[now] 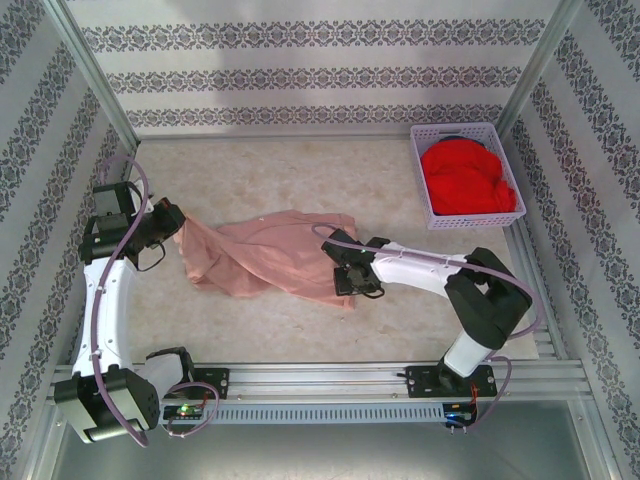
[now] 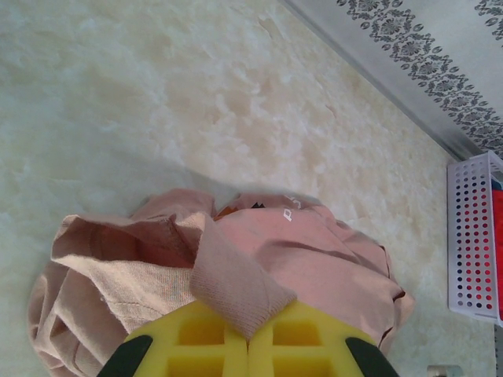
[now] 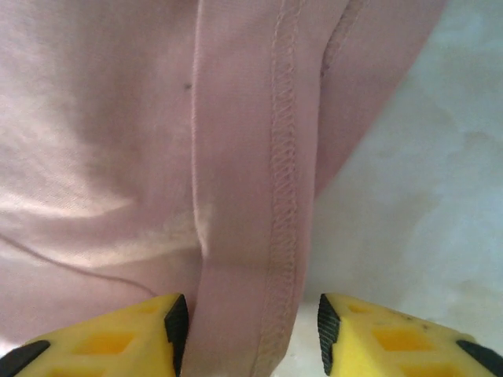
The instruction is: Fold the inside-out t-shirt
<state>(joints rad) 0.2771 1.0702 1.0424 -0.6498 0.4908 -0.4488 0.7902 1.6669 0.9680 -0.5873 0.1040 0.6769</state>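
On the middle of the pale marbled table (image 1: 300,170), the inside-out t-shirt (image 1: 270,255) lies bunched in a long salmon-pink heap that runs from the left arm's claw across to the right arm's claw. Its left end rises off the surface toward the left gripper (image 1: 175,228), while the rest sprawls flat and wrinkled.

In the left wrist view, the left gripper (image 2: 247,334) has its 2 yellow fingers pressed together on a ribbed strip of the shirt (image 2: 314,251), which fans out just above the fingertips. Beyond that strip the cloth opens into a loose pocket, with a faint pale mark and a small dark and orange trace showing near the far fold.

At the shirt's right end, the right gripper (image 1: 345,280) sits low against the fabric's near edge. In its wrist view the right gripper (image 3: 247,314) stands parted, its fingers apart on either side of a stitched seam of the shirt (image 3: 118,141); the cloth fills most of the gap, and bare table shows to the right.

Well apart, at the far right corner, a white perforated basket (image 1: 425,190) holds a bright red garment (image 1: 468,180).
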